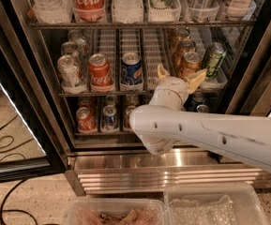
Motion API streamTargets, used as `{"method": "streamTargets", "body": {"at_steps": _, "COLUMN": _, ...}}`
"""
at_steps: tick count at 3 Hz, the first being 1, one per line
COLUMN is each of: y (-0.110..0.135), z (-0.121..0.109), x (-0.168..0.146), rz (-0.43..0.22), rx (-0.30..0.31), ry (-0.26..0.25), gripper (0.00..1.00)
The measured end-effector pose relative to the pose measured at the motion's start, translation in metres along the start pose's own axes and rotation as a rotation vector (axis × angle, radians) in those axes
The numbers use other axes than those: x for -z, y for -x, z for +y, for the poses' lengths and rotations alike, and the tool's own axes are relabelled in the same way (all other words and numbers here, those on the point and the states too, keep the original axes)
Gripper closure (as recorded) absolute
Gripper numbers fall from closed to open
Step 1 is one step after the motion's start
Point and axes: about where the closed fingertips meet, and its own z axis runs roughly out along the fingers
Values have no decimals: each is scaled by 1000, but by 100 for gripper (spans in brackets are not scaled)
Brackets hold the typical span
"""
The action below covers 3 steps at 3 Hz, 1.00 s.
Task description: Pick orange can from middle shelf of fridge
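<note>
The fridge (172, 168) stands open in front of me. Its middle shelf (108, 93) carries white slotted lane trays. A row of orange cans runs front to back in a lane right of centre, and the front orange can (190, 63) stands upright near the shelf edge. My gripper (179, 74) is at the shelf front, just below and left of that can, on the end of the white arm (210, 135). It is open; the tan fingers (197, 78) are spread and hold nothing. The right finger overlaps the can's lower edge.
On the same shelf stand a silver can (68, 72), a red Coca-Cola can (100, 71), a blue can (131, 69) and a green can (213, 59). Cans and clear plastic trays fill the top shelf. More cans (86, 119) sit below. The glass door (13, 125) hangs open at the left. Plastic bins (205, 210) lie in the foreground.
</note>
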Motion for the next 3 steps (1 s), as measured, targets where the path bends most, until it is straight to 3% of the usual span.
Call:
{"method": "streamTargets", "body": {"at_steps": 2, "y": -16, "z": -21, "x": -29, "rz": 50, "rx": 15, "ry": -98, "gripper": 15}}
{"method": "streamTargets", "body": {"at_steps": 3, "y": -16, "z": -22, "x": -29, "rz": 51, "rx": 14, "ry": -100, "gripper": 34}}
